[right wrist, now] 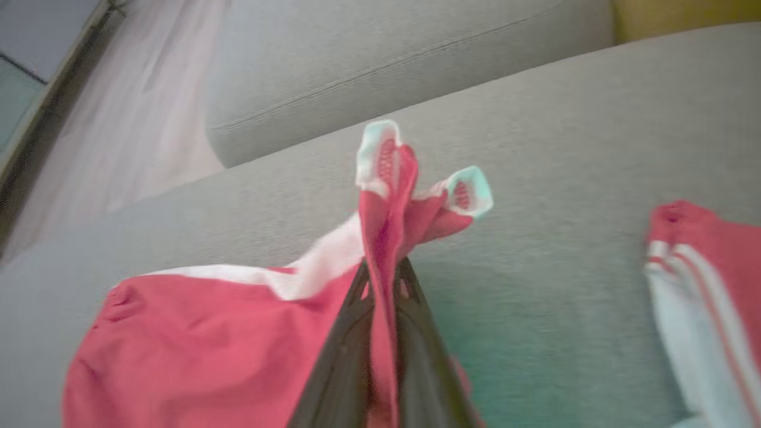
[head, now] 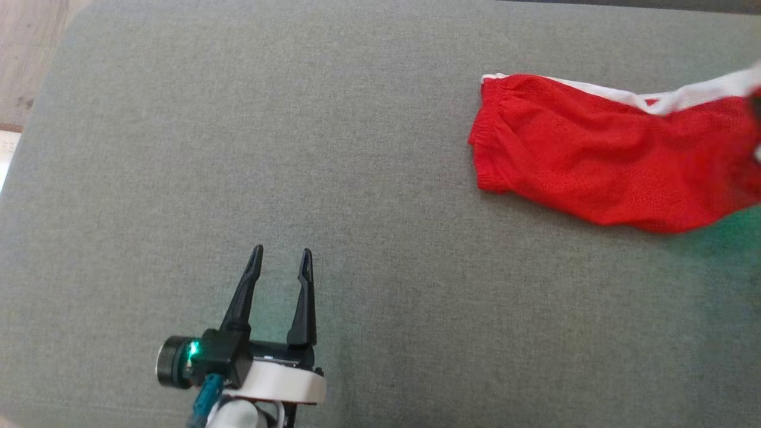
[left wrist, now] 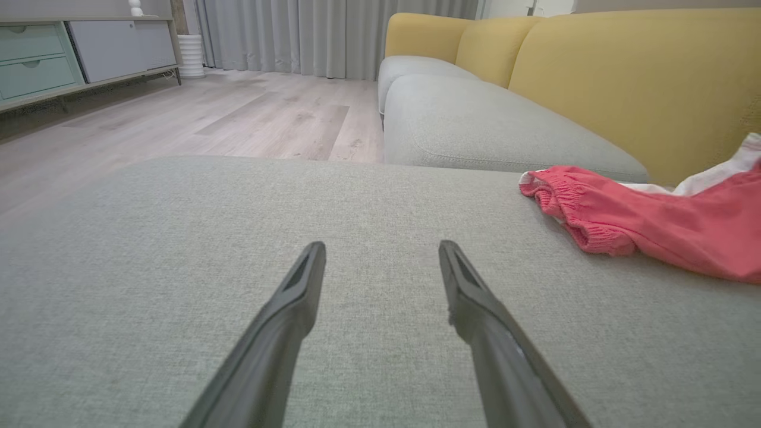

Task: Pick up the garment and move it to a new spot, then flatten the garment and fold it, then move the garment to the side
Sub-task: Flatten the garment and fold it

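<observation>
Garment [head: 594, 160] in red mesh with a white edge lay in the head view at the far right of the grey cushion [head: 368, 119], its gathered hem pointing left and its right end blurred at the frame's edge. The left tool [head: 282, 252] sat at the lower left, well apart from it, jaws spread wide over bare fabric. A strip of wooden floor [head: 30, 53] showed at the upper left corner.

The left wrist view added the room: a sofa [left wrist: 624, 77] with yellow backs and grey seats just beyond the cushion, pale curtains [left wrist: 327, 30], and a low cabinet [left wrist: 35, 59] with green drawers. The garment lay to the right of the open fingers, nothing between them.

Only the right wrist view gave the grip: the right tool [right wrist: 383, 270] was clamped on a raised fold of the garment, which stood up past the tips while the rest trailed onto the cushion. A red and white-striped cloth [right wrist: 701, 285] lay at the right; whether it was the same piece, I could not tell.
</observation>
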Controlling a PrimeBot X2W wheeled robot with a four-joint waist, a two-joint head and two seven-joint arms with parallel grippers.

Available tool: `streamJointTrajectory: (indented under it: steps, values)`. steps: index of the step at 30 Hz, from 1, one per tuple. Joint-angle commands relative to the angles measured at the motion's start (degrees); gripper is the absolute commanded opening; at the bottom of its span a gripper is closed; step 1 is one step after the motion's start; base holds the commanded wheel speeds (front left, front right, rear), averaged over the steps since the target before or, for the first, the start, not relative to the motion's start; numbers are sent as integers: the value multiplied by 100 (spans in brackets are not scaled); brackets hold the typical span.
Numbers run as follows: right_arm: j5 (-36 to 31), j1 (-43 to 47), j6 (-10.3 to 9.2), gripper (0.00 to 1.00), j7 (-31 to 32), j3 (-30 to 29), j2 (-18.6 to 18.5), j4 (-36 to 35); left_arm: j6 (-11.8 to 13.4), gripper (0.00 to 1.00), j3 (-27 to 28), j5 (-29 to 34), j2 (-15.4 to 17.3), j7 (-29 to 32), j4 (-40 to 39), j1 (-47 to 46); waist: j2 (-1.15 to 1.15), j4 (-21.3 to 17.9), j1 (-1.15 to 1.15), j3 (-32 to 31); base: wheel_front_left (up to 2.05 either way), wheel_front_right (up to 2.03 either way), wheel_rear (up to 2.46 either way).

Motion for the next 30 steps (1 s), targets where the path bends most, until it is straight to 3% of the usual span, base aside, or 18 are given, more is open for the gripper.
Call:
streamJointTrajectory:
  steps: [1,7,13,19,25,26,27,28,30]
  values:
    - [-79,-39,-4,0,109,48,138,-369,-37,100,258,63,-17,-53,-131,-12,0,0,1,-28,0,0,0]
    - [-556,30,-4,0,744,33,1258,-1325,-256,100,348,233,-229,-53,-21,-27,0,78,1,8,0,0,0]
    - [-1398,90,-4,0,855,-263,2273,-1515,-465,100,274,346,-389,-53,139,-96,0,345,1,83,0,0,0]
    - [-1936,113,-4,0,644,-640,2490,-1313,-538,100,170,344,-463,-53,273,-98,0,648,1,47,0,0,0]
    - [-1779,70,-4,0,332,-653,2502,-1057,-548,100,170,338,-478,-53,332,-17,0,727,1,-12,0,0,0]
    - [-1684,52,-4,7,265,-586,2502,-1005,-550,100,175,339,-479,-53,342,-7,0,727,1,-24,0,0,0]
    - [-1576,36,-4,47,200,-515,2502,-952,-550,100,181,336,-480,-53,350,1,0,718,1,-34,0,0,0]
    - [-1453,19,-4,100,137,-441,2503,-901,-543,100,186,328,-480,-53,351,6,0,700,1,-45,0,0,0]
    - [-1162,-15,-4,100,22,-285,2503,-808,-532,100,189,319,-481,-53,351,4,0,650,1,-64,0,0,0]
